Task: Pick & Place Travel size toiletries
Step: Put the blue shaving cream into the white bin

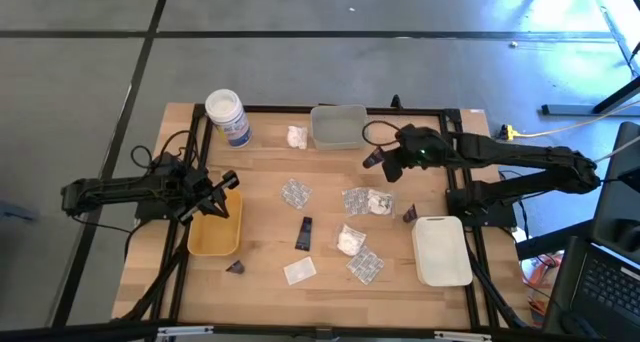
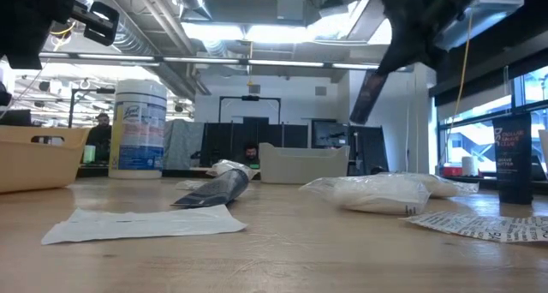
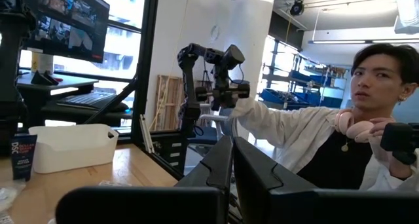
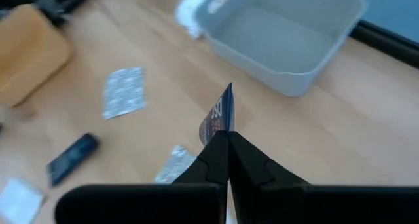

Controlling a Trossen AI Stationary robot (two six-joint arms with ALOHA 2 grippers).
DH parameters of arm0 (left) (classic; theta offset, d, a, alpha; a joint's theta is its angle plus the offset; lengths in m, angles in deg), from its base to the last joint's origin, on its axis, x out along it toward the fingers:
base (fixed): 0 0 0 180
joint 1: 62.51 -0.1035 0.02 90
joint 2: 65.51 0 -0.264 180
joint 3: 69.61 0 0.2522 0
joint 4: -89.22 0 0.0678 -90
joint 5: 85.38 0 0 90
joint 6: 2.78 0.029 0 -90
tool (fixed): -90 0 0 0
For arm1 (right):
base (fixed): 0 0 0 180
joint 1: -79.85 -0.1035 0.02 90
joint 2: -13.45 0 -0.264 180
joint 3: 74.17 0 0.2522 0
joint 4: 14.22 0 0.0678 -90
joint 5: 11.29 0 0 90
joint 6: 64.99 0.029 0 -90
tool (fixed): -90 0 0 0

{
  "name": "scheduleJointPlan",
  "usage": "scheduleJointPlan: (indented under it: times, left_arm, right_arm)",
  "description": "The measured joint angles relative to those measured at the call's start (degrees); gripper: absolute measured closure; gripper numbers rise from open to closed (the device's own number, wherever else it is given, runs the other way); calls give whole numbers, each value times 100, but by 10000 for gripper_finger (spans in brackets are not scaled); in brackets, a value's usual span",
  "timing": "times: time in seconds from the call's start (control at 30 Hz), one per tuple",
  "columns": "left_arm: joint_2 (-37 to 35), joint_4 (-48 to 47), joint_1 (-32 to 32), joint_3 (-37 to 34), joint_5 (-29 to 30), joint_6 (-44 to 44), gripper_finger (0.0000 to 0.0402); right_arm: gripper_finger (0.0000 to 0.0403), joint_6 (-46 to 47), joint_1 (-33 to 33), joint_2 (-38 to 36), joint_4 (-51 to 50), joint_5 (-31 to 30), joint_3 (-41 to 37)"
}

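Note:
My right gripper is shut on a small dark packet, held in the air above the table near the clear grey tray. On the wood lie several other toiletries: crinkly blister packs, a white lumpy packet, a flat white sachet, a dark tube and small dark wedges. Another white packet rests beside the grey tray. My left gripper hovers shut over the yellow tray. My right gripper pinches the dark packet between its two fingers at the packet's upper end. The fingers come from above, slanting toward the table's left. The packet is lifted clear and hangs tilted below the fingers.
A big white jar with a blue label stands at the far left. A white tray sits at the near right under my right arm. Black frame rails edge the table. A person sits beyond the table in the left wrist view.

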Motion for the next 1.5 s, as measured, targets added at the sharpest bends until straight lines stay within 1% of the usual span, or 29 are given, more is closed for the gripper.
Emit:
scheduleJointPlan:
  times: [0.3,0.5,0.63,0.97,1.07,1.17,1.4,1.5]
  left_arm:
    - [1,0,0,-1,0,0,391]
    - [1,0,0,-2,0,1,389]
    - [0,0,0,0,0,-1,391]
    - [0,0,0,-2,-1,0,391]
    - [2,0,0,-2,-2,-1,390]
    - [0,0,0,0,0,1,389]
    - [0,0,0,-2,0,-1,391]
    - [0,0,0,-1,0,1,389]
  right_arm:
    - [400,466,-1068,-219,2,-16,0]
    - [400,1064,-1848,-219,0,-299,0]
    - [401,1414,-2424,-219,-49,-599,47]
    - [401,1999,-3967,-61,-214,-1717,712]
    - [401,2224,-4341,44,-300,-1913,840]
    - [401,2543,-4658,177,-368,-1935,863]
    - [401,3810,-5423,573,-853,-1851,861]
    - [401,4321,-5772,730,-885,-1818,862]
